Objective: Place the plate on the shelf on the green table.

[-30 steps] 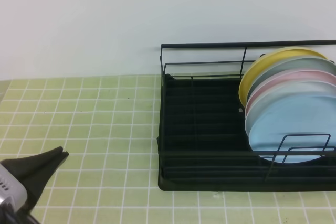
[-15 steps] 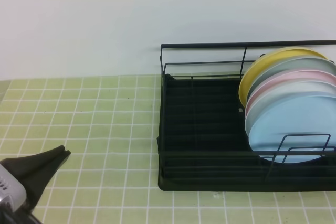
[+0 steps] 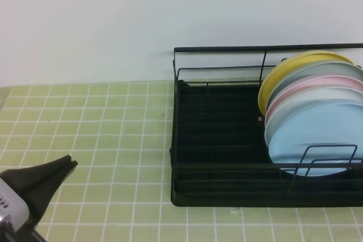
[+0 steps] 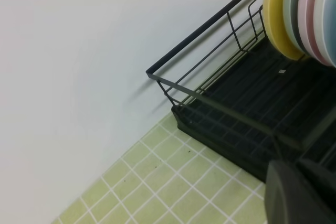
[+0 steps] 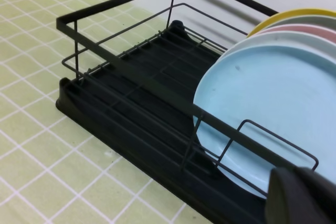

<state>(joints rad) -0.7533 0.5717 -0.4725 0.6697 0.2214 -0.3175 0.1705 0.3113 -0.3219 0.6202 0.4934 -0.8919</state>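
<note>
**Right gripper sits beside the plate; left is far off**

Right gripper (image 5: 307, 195) shows only a dark body at the frame corner, so I cannot tell its jaw state. Front of the stack, the plate (image 3: 315, 140) stands on edge in the shelf (image 3: 227, 196), face toward me, just beside that gripper. My left gripper (image 3: 69, 164), closed and empty, hovers over the green table (image 3: 113, 128), well apart.

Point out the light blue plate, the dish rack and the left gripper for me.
light blue plate (image 3: 317, 134), exterior high view, centre of its face.
dish rack (image 3: 218, 134), exterior high view, bare black tray base.
left gripper (image 3: 69, 164), exterior high view, closed fingertips.
</note>
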